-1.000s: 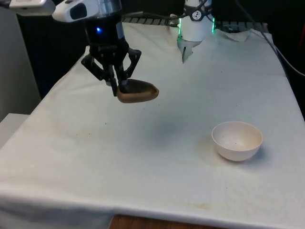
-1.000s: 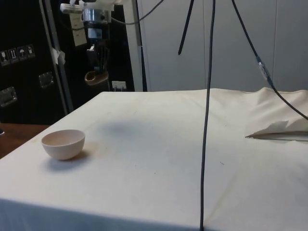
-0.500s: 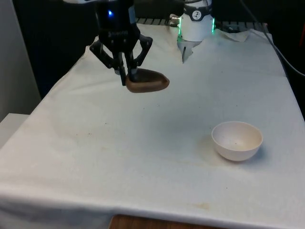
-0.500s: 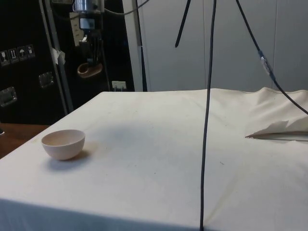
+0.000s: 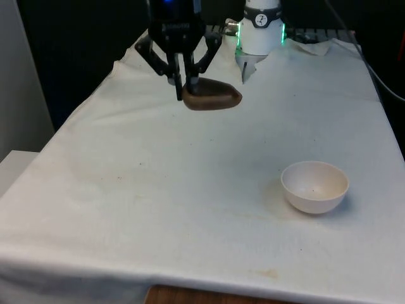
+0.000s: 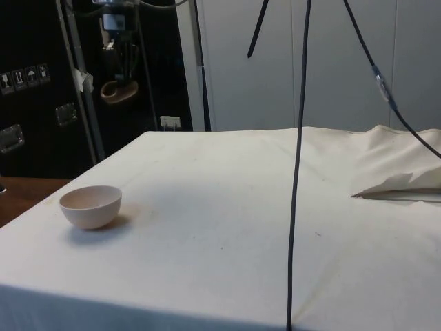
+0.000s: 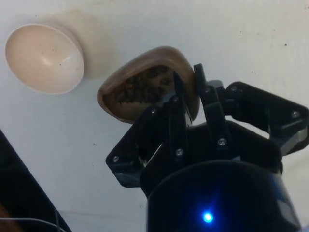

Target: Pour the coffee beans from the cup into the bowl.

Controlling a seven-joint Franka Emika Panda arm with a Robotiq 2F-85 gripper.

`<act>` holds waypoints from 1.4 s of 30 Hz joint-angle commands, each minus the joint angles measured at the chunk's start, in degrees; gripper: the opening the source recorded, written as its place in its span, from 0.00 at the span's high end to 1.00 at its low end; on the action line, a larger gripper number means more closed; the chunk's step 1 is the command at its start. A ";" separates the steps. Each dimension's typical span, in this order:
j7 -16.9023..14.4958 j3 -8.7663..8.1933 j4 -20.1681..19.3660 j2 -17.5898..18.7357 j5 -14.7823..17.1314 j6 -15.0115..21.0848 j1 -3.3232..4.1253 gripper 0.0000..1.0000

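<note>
Pincer (image 5: 184, 85) clenched on the rim of a brown wooden cup (image 5: 211, 97), one finger inside the rim and one outside, as seen from the wrist. Cup held high in the air above the near part of the bench (image 5: 190, 190), toward the front view's left, well clear of the white cloth (image 6: 275, 207). Cup roughly level, mouth upward. Dark coffee beans (image 7: 140, 87) heaped inside the cup (image 7: 145, 82), gathered against the wall nearest the fingers (image 7: 178, 111). Seen from the side, cup (image 6: 118, 90) hanging against the dark cabinets past the bench's far edge, below the pincer (image 6: 122, 72).

White bowl (image 5: 314, 186) upright on the bench, near the front edge toward the front view's right, well apart from the cup. Inside of the bowl (image 7: 44, 58) pale, with a few tiny dark specks; too small to tell what. From the side, bowl (image 6: 91, 206) near the bench's corner, with a faint brownish stain on the cloth just beside it.

Black cables (image 6: 298, 158) hanging in front of the side camera, crossing the bench. Cloth rumpled and folded at the far end near the robot base (image 5: 261, 31).
</note>
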 commanded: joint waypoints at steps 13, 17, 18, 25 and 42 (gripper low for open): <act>4.47 2.35 -0.23 -2.18 -4.93 -0.29 1.43 0.98; 5.73 3.27 -0.17 -2.58 -6.47 -0.29 1.72 0.98; 6.02 3.55 -0.17 -2.69 -6.93 -0.29 1.72 0.98; 8.19 5.33 -0.06 -3.15 -9.80 -0.29 1.95 0.98; 13.18 9.80 0.63 -3.21 -17.19 -0.23 2.06 0.98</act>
